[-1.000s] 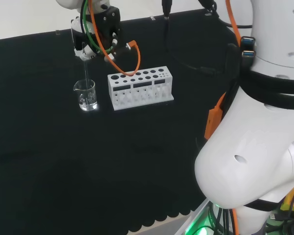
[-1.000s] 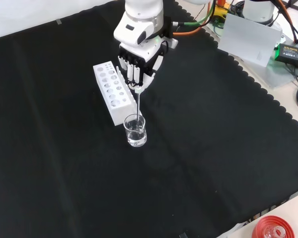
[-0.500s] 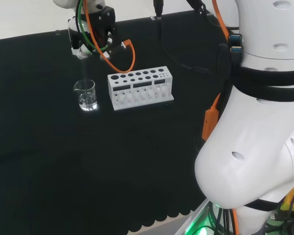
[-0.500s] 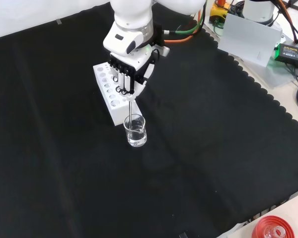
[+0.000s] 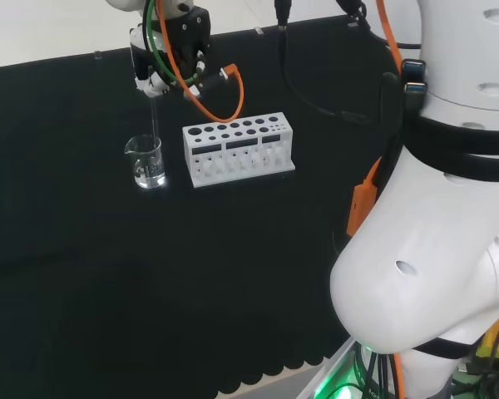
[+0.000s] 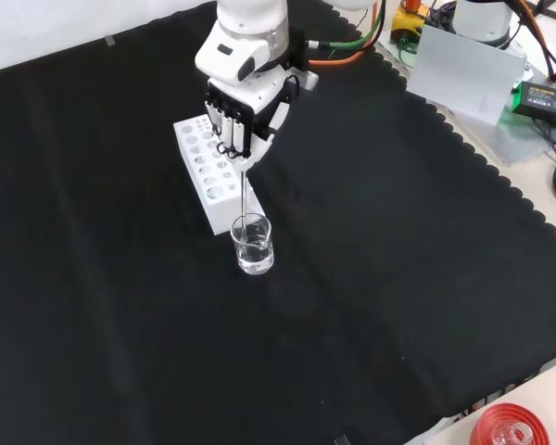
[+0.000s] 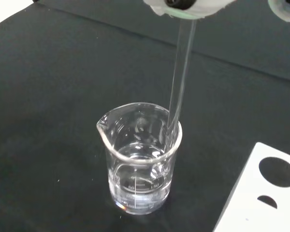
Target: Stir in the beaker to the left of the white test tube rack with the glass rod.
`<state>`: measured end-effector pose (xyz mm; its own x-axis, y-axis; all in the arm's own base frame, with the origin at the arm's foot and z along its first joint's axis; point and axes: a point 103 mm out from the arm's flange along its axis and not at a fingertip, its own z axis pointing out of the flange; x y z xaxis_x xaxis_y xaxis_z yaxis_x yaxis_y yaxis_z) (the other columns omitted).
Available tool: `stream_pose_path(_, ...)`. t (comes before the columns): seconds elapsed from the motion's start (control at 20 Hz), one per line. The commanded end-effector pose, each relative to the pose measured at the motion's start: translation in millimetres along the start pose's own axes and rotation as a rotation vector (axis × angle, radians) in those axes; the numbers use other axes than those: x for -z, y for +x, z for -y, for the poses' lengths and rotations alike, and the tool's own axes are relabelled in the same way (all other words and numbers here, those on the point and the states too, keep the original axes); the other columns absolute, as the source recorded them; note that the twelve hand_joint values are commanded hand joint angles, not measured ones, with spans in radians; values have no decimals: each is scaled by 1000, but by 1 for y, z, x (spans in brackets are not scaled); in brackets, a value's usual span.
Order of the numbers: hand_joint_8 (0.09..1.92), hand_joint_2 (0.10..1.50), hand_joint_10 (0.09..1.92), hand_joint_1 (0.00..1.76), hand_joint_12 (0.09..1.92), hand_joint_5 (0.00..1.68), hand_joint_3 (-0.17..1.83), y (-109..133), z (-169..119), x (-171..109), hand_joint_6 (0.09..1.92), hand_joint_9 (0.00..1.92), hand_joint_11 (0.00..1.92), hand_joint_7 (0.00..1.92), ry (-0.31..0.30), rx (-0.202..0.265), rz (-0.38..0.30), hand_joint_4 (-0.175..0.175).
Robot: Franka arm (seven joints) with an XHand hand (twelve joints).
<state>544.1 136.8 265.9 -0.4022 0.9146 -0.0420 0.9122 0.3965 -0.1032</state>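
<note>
Fingers (image 6: 233,130) pinching the glass rod (image 7: 180,77), holding its lower end inside the beaker (image 7: 140,157), just beside the white test tube rack (image 5: 238,150).

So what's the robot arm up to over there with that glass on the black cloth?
The arm's hand holds a glass rod, fingers curled round its top end. The rod hangs down into a small clear beaker with some clear liquid in it; the wrist view shows the rod passing inside the rim near the wall. The beaker stands on the cloth next to a white rack, at the rack's left in the head view. It looks like stirring is under way.
</note>
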Motion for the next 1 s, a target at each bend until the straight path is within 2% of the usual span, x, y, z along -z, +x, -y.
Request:
stream_pose_path(0.05,436,1041,154,1333,526,1422,-175,22,6,-3,87,1834,1611,1456,1,25,0,-175)
stream_pose_path(0.25,435,1041,153,1333,526,1422,-175,41,-6,-3,87,1834,1611,1457,2,57,-2,-175)
stream_pose_path(0.4,435,1041,153,1333,527,1422,-175,47,-16,-4,87,1834,1610,1457,3,65,-2,-175)
stream_pose_path(0.7,435,1041,152,1333,527,1421,-175,40,-24,-4,87,1834,1610,1457,7,55,1,-175)
stream_pose_path(1.0,435,1041,152,1333,528,1422,-175,31,-13,4,87,1834,1609,1457,-12,40,8,-175)
